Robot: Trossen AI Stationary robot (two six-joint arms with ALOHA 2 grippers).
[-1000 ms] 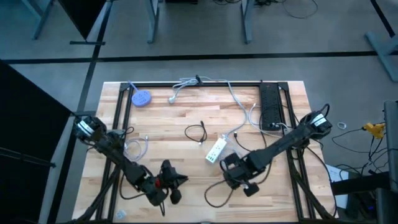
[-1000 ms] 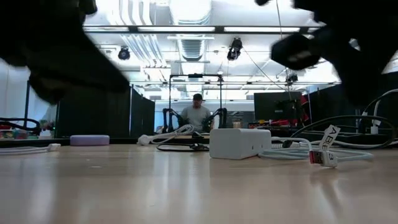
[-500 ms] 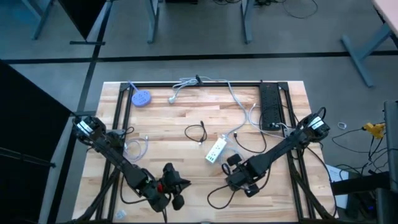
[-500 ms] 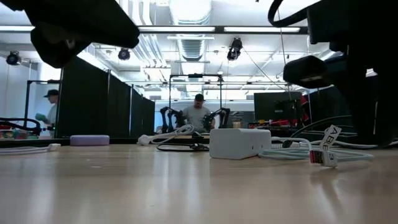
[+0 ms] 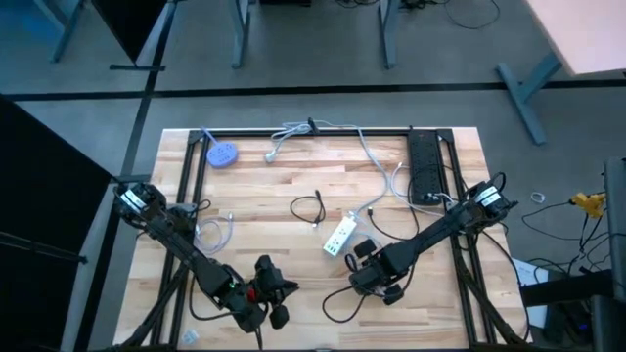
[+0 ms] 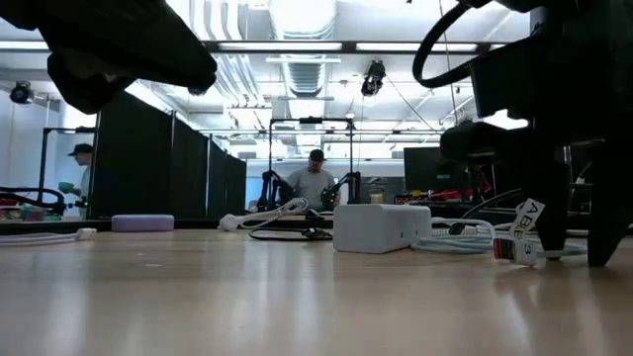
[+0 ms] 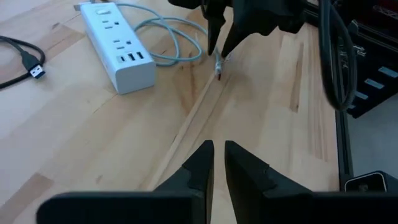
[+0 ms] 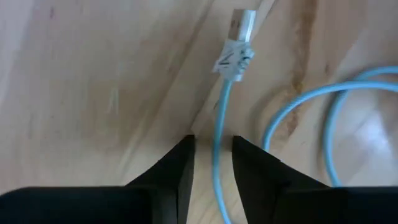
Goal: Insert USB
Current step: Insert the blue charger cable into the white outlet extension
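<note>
A light-blue cable lies on the wooden table. It ends in a silver USB plug with a white label. The white power strip lies flat just beyond it, its USB ports facing up. My right gripper points down over the cable just behind the label. It is open, with one finger on either side of the cable and neither touching it. My left gripper hovers shut and empty near the table's near edge, facing the strip.
A black cable with a USB plug lies left of the strip. A black power bar lies along the right rail, with a blue disc and a white cable at the far edge. People stand in the room behind.
My right gripper has come straight down toward the light-blue cable beside the power strip. My left gripper has risen a little. The cable and the strip have stayed where they were.
</note>
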